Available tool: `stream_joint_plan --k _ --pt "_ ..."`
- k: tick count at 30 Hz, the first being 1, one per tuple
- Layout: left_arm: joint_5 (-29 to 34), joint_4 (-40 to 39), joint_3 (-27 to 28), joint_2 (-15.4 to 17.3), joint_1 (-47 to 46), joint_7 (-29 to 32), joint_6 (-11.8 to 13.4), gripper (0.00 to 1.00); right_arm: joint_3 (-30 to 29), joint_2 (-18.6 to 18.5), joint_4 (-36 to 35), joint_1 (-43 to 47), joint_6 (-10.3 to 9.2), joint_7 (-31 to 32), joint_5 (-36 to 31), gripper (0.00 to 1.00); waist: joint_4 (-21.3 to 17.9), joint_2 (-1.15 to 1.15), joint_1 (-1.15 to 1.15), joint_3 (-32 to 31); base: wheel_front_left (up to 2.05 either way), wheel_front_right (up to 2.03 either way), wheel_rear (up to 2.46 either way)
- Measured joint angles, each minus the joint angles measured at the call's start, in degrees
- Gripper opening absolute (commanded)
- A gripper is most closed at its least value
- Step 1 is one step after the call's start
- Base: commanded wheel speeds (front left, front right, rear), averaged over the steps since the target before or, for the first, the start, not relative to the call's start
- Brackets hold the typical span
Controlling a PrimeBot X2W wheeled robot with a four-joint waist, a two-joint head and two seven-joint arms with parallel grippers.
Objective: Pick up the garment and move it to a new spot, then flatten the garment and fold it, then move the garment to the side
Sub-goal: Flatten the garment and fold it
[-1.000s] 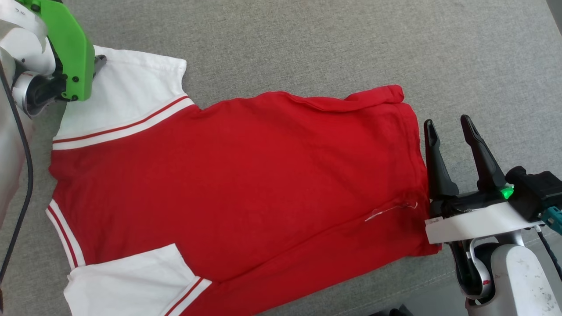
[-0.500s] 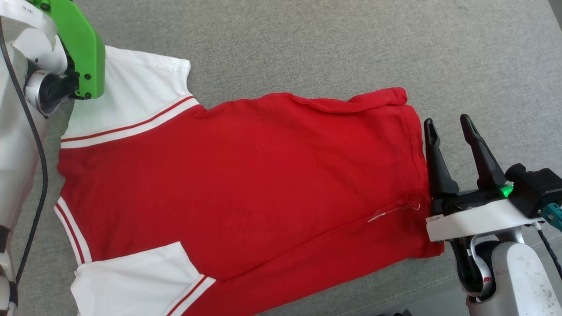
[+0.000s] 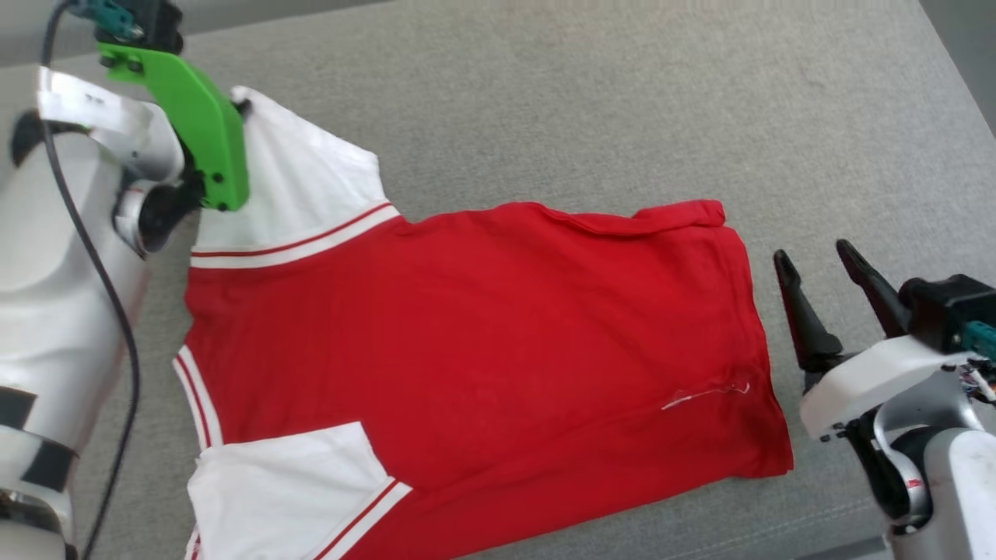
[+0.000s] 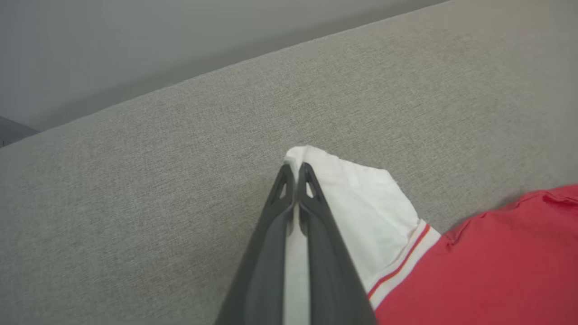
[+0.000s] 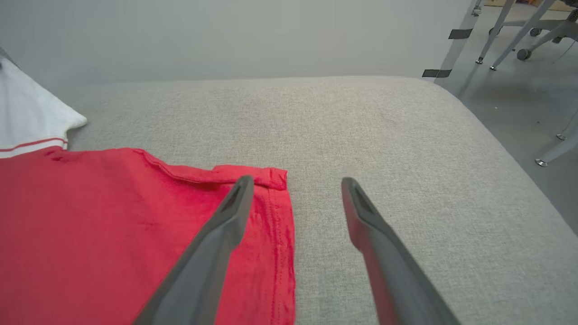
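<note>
The garment [image 3: 482, 342] lies spread on the grey padded surface, plain red side up, with no lettering showing. Its far white sleeve [image 3: 303, 187] is drawn to a point at my left gripper [image 3: 243, 107], which is mostly hidden behind a green bracket. In the left wrist view the left gripper [image 4: 295, 169] is shut on the sleeve's corner [image 4: 361, 198]. The near white sleeve [image 3: 288, 490] lies folded over the red body. My right gripper [image 3: 817, 257] stands open just right of the hem, apart from it. In the right wrist view the right gripper [image 5: 295, 180] has one finger over the red hem [image 5: 275, 234].
The grey padded surface [image 3: 622, 101] stretches wide beyond and to the right of the garment. Its right edge [image 5: 505, 149] drops to a floor where chair legs [image 5: 519, 27] stand. A wall runs behind the surface's far edge.
The head camera has shifted, so everything sits further right. The left gripper, now shut on the sleeve, has drawn its corner out to a point. The right gripper stands slightly further from the hem.
</note>
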Motion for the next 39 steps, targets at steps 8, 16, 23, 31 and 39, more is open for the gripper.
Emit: stream_joint_plan --k 8,16,23,31,39 --pt "-2.20 -13.15 -0.11 1.08 7.50 0.81 1.41 0.00 1.65 -9.51 1.43 -1.82 0.02 20.29 3.53 1.00 4.91 0.00 0.00 -3.12 0.00 0.00 0.00" --pt "-2.69 -29.74 0.25 4.98 14.13 2.79 6.65 0.00 0.79 -13.16 2.22 -7.90 -0.01 34.75 8.29 1.00 9.89 0.00 0.00 -3.33 0.00 0.00 0.00" --pt "-2.65 -40.86 0.26 7.12 17.93 3.71 10.44 0.00 1.05 -14.74 6.90 -13.53 -0.01 40.09 10.07 1.00 12.68 0.00 0.00 -1.42 0.00 0.00 0.00" --pt "-2.59 -47.00 0.14 7.79 19.29 4.20 12.16 0.00 3.59 -15.68 11.87 -16.57 -0.01 41.22 9.15 1.00 14.86 0.00 0.00 1.13 0.00 0.00 0.00" --pt "-2.01 -48.05 -0.43 7.81 19.32 4.20 12.38 0.00 6.64 -17.02 14.82 -18.33 -0.01 39.42 8.43 1.00 17.13 0.00 0.00 3.33 0.00 0.00 0.00"
